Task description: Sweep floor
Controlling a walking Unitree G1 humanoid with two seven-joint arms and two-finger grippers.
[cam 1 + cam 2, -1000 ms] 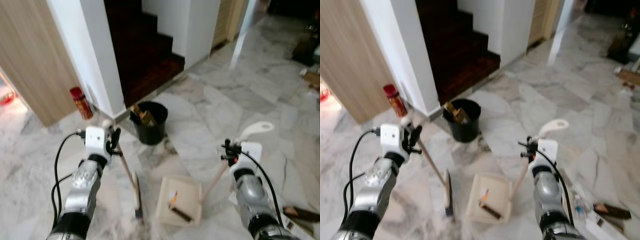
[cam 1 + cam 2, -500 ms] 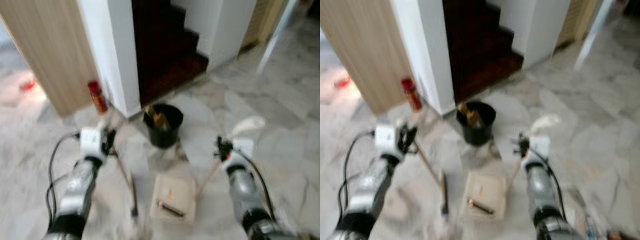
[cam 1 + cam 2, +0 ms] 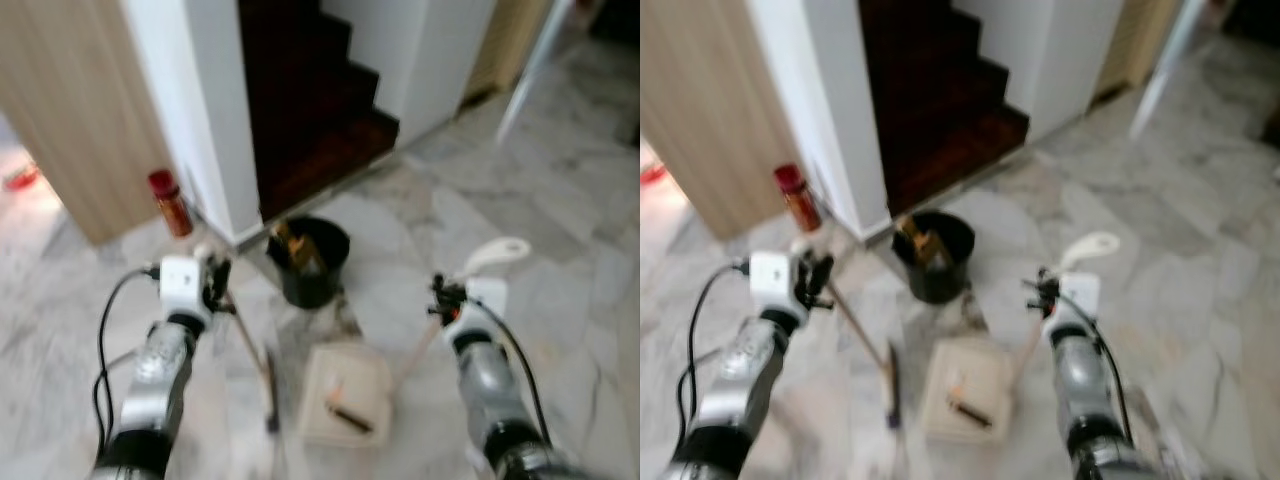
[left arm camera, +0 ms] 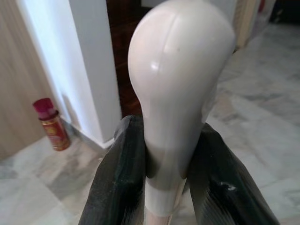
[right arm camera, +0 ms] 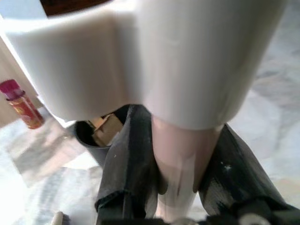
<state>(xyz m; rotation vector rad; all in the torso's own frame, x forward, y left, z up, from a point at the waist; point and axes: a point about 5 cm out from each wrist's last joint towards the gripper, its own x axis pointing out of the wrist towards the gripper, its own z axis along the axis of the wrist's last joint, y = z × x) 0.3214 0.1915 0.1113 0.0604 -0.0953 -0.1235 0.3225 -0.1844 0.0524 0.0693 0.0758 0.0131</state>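
Trouble, if it comes, starts at the left of the frame: the red can point(image 3: 171, 202) stands on the marble floor point(image 3: 590, 260) against the foot of the white wall, and a wide swing of the broom could knock it over. Its label is too blurred to read, and no other writing can be made out.

Moving right, the left gripper point(image 3: 219, 283) is clamped on the pale knob at the top of the broom point(image 3: 258, 362); the stick slants down toward lower centre, where the dark head rests on the floor just left of the dustpan. The knob is smooth and rounded, so the likely slip is the handle twisting between the fingers point(image 4: 123, 180) under a hard push.

Centre frame, the black bin point(image 3: 308, 262) with scraps in it stands just above the dustpan point(image 3: 344, 394), which holds an orange bit and a dark stick. A tilt or a jolt against the bin would probably spill them back out.

Right of centre, the right gripper point(image 3: 441, 301) is closed on the dustpan's long handle just below its white loop grip. The head views are soft with blur, so judging clearances here is risky.
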